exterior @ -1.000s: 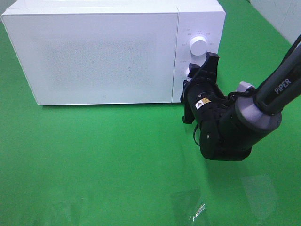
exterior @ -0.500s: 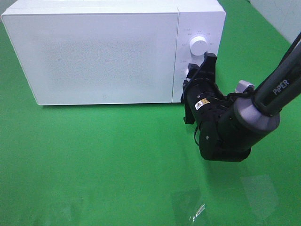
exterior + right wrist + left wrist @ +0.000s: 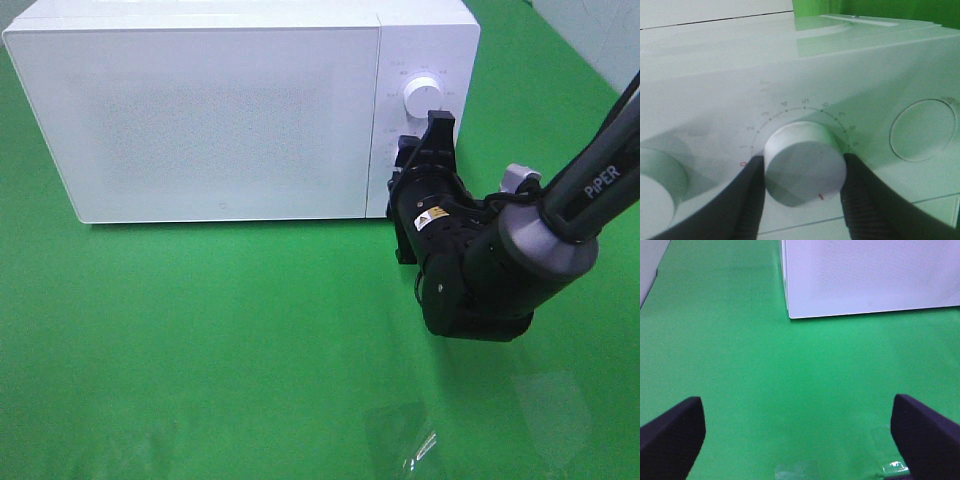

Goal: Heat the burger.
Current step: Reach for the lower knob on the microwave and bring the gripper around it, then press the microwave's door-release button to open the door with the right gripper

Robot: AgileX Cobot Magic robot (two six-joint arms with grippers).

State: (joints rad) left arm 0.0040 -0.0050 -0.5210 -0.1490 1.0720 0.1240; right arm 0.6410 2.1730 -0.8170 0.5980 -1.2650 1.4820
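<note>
Here the right gripper clamps the white numbered dial on the closed microwave, the left gripper hangs spread wide above the green cloth, and where the burger sits cannot be told.

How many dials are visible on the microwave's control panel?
2. The upper dial is free, near the microwave's top; the lower dial sits just beneath it, clamped in the right gripper. No others show.

A white microwave, door shut, stands on green cloth. Its lower knob, ringed by numbers, sits between the jaws of the right gripper, touching both. The upper knob is just past their tips.
</note>
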